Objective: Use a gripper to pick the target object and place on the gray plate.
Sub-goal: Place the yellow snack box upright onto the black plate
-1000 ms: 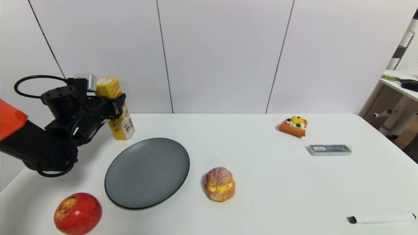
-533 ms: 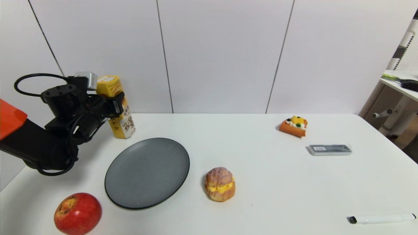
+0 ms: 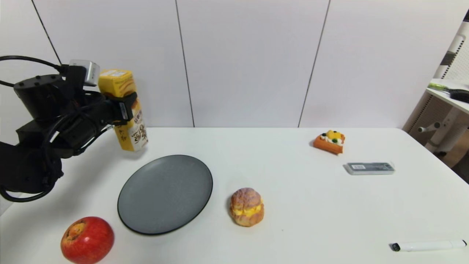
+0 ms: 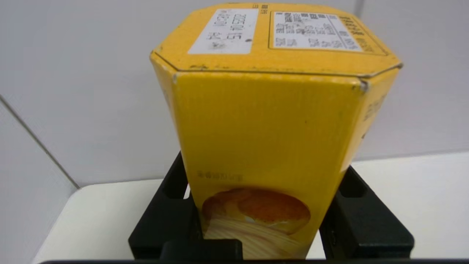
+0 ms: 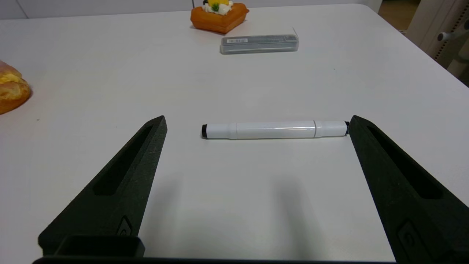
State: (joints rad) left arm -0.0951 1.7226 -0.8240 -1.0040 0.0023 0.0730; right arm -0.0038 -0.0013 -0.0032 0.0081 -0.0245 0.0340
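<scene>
The tall yellow hexagonal snack box [image 3: 124,110] is held in the air, upright and slightly tilted, above the table's far left, just beyond the far-left edge of the gray plate [image 3: 165,193]. My left gripper [image 3: 126,106] is shut on the box around its middle. In the left wrist view the box [image 4: 271,128] fills the frame between the two black fingers [image 4: 172,216]. My right gripper [image 5: 256,124] is out of the head view; in its own wrist view it is open and empty, low over the table near a white marker [image 5: 274,129].
A red apple [image 3: 87,239] sits at the front left beside the plate. A brown cream puff [image 3: 246,206] lies right of the plate. An orange fruit cake [image 3: 329,141] and a gray case [image 3: 370,168] lie at the far right. The marker [image 3: 428,245] lies at the front right.
My left gripper has lifted the snack box off the table and drawn it up and slightly left. The right arm has not moved.
</scene>
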